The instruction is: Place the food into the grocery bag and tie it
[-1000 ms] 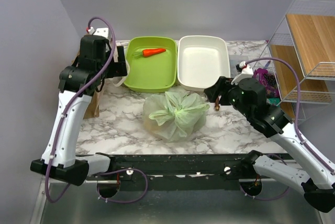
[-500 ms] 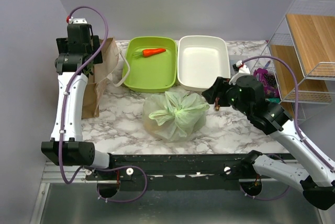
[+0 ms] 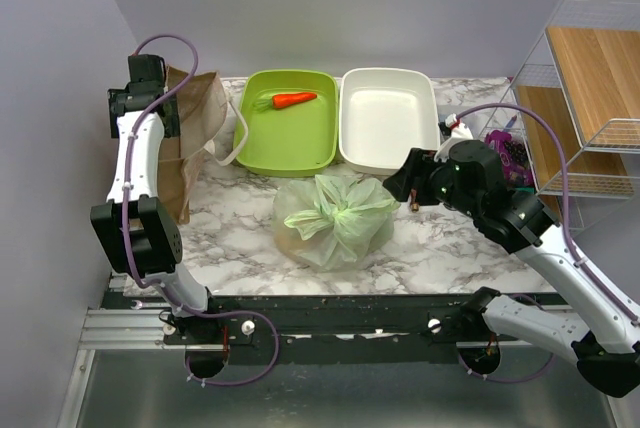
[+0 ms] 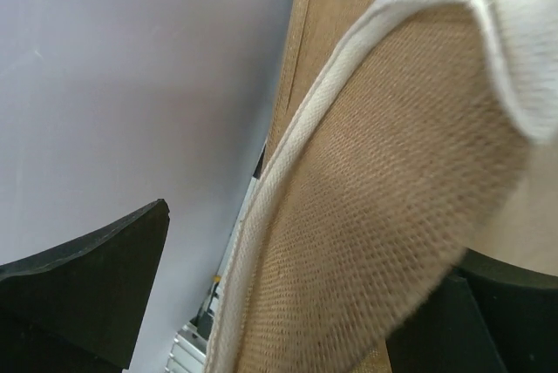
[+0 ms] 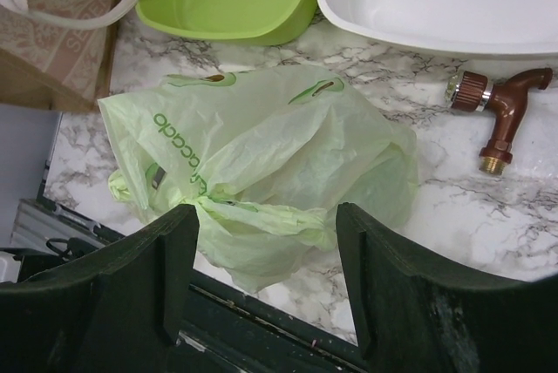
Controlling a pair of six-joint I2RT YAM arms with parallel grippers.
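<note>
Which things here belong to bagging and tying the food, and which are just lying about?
Job: grocery bag, knotted shut, its contents hard to make out.

Lying about: carrot, green tray under it, white tray, brown cloth bag, brown tap, wire rack.

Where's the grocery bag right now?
In the top view the grocery bag lies mid-table, at the near side of the green tray and white tray.

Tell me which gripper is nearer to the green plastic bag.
Right. The right gripper hangs open just right of the grocery bag, not touching it. The left gripper is far off to the left, at the brown cloth bag.
</note>
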